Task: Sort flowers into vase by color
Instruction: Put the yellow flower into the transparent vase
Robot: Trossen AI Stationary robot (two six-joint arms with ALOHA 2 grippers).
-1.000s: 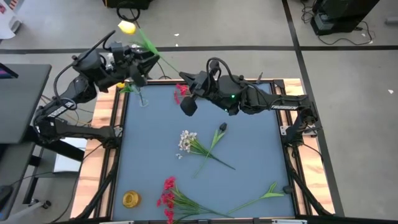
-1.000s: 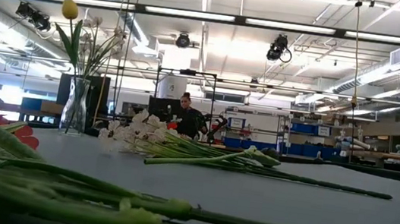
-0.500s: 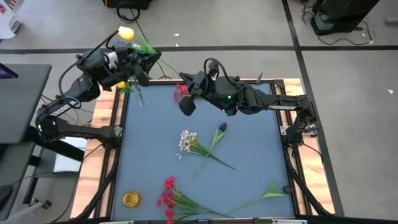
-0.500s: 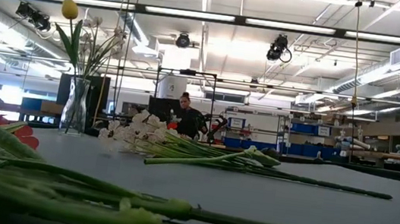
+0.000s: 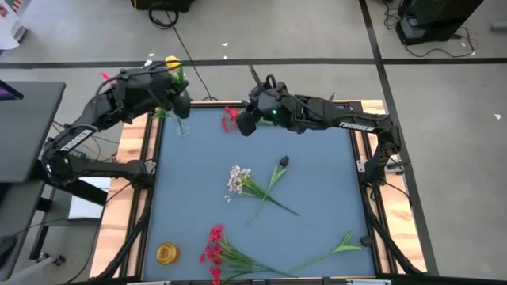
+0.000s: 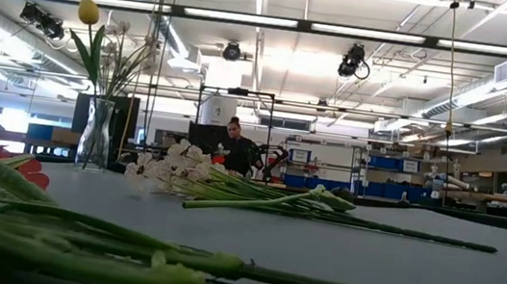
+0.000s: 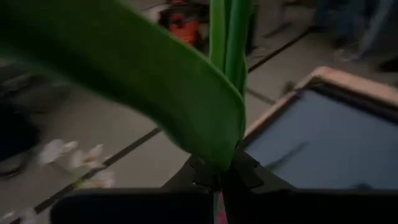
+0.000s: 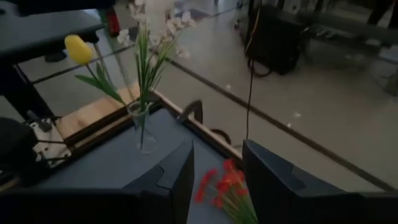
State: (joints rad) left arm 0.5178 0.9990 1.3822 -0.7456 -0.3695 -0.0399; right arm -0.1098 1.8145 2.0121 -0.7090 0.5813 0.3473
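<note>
At the far-left corner: a glass vase (image 5: 181, 127) stands on the blue table (image 5: 317, 198), toward 11 o'clock from the table's middle; the low view shows it upright with green leaves, white sprays and a yellow bud (image 6: 88, 11) on top.
Left gripper (image 5: 176, 87): over the vase, toward 11 o'clock; its wrist view shows the jaws closed narrowly on a green stem (image 7: 229, 43) with a broad leaf across the front.
Right gripper (image 5: 245, 120): raised near the far edge, toward 12 o'clock; its wrist view shows two dark fingers (image 8: 171, 180) set apart with nothing between them.
Red blossom cluster (image 5: 230, 117): on the table just beside the right gripper, on the side toward the vase, and visible beyond the fingers in the right wrist view.
White blossom spray (image 5: 236, 180): near the table's middle, stems running toward 4 o'clock.
Dark bud (image 5: 283, 162): just beside the white spray at 2 o'clock of it, its stem crossing the white spray's stems.
Second red cluster (image 5: 212, 245): at the near edge, toward 7 o'clock.
Leafy green sprig (image 5: 337, 248): near edge, toward 5 o'clock.
Yellow round object (image 5: 167, 253): near-left corner, toward 8 o'clock; what it is cannot be told.
Person (image 6: 232, 147): far behind the table in the low view.
</note>
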